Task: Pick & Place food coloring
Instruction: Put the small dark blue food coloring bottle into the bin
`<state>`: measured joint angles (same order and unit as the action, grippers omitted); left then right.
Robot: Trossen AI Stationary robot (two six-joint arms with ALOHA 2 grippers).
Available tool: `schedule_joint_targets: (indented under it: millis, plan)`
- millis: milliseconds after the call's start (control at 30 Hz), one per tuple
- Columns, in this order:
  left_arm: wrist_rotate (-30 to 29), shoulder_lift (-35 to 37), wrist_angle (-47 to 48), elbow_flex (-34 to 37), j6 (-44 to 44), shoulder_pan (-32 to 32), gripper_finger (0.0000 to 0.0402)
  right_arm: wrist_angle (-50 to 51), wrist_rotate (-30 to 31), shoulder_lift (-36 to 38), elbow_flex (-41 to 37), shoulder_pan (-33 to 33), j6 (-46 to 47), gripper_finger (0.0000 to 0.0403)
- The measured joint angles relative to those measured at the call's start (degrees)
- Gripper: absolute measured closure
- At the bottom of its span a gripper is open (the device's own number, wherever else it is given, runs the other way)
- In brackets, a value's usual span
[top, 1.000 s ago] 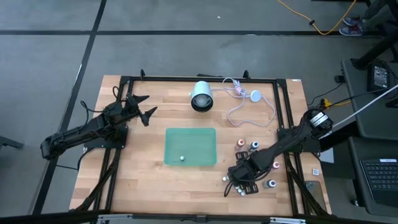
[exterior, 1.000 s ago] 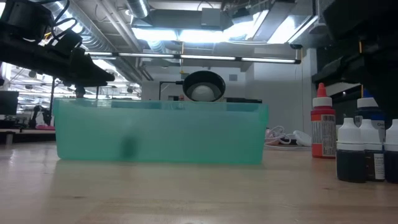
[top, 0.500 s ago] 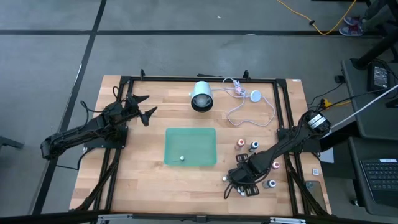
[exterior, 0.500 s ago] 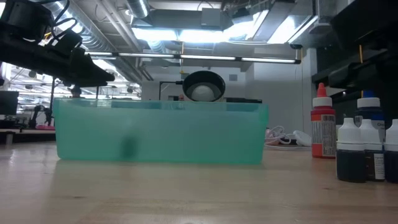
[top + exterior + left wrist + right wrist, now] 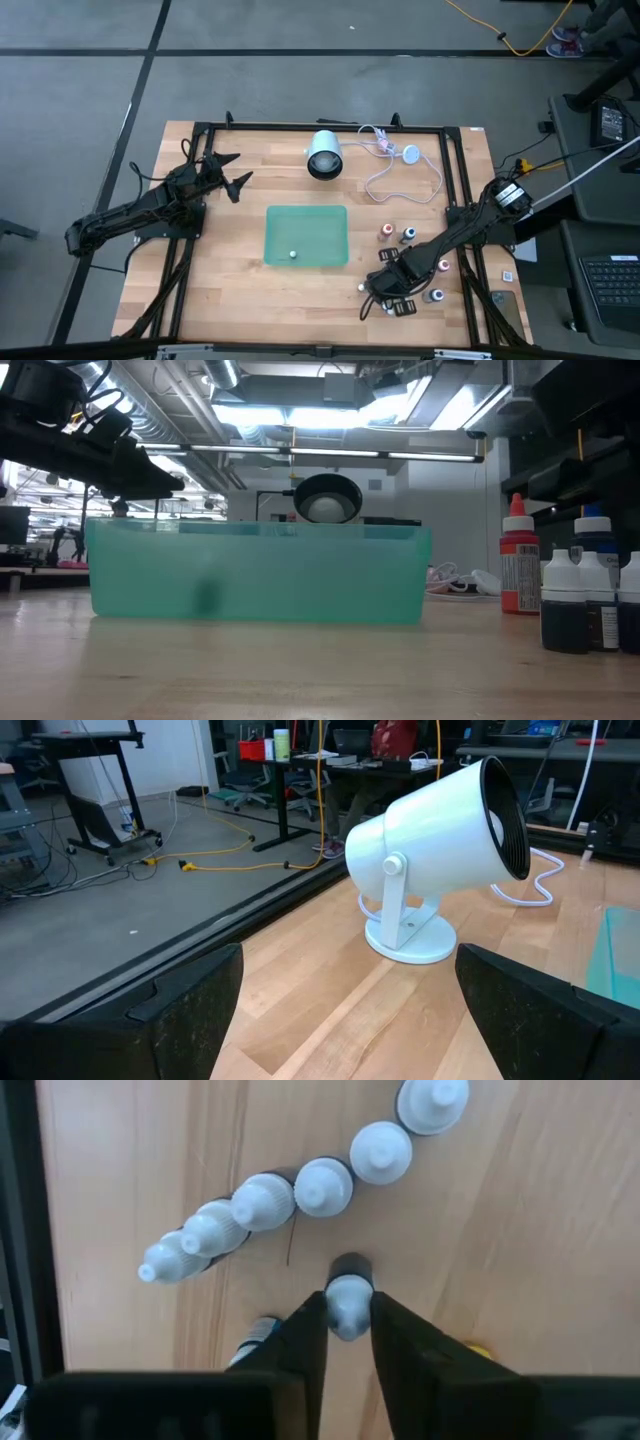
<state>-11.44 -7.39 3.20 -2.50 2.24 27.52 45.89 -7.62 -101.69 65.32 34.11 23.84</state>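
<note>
Green tray (image 5: 306,213) mid-table, right arm's jaws (image 5: 385,297) over food coloring bottles (image 5: 409,235)

Overhead camera looks straight down on the whole tabletop (image 5: 230,280). Low camera sits at tabletop level, facing the tray (image 5: 255,573) (also seen overhead). Wrist cameras look closely past each arm's fingers.

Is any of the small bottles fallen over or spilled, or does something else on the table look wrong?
Nothing stands out. The bottles in the right wrist view stand upright in a curved row, caps on, with no spill on the wood. The right gripper has its fingers around one bottle standing apart from the row. The green tray sits square.
</note>
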Motion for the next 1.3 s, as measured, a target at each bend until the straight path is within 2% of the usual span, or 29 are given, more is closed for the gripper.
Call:
schedule_joint_targets:
  millis: [167, 500, 767, 1300]
  plan:
    - [-0.02, -0.01, 0.00, 0.02, 0.00, 0.01, 0.0041, 0.04, -0.02, 0.08, 0.04, -0.02, 0.06, 0.0353]
    - [0.00, 0.01, 0.00, 0.00, 0.00, 0.01, 0.0041, 0.12, 0.00, 0.08, 0.06, -0.02, 2.83, 0.0348]
    - [0.00, 0.00, 0.00, 0.01, 0.00, 0.00, 0.0041, 5.86, 0.46, 0.11, 3.18, -0.28, 2.60, 0.0348]
    - [-0.02, 0.01, 0.00, 0.00, 0.00, -0.01, 0.0041, 20.11, 6.09, 0.21, 17.77, -4.79, -2.46, 0.0348]
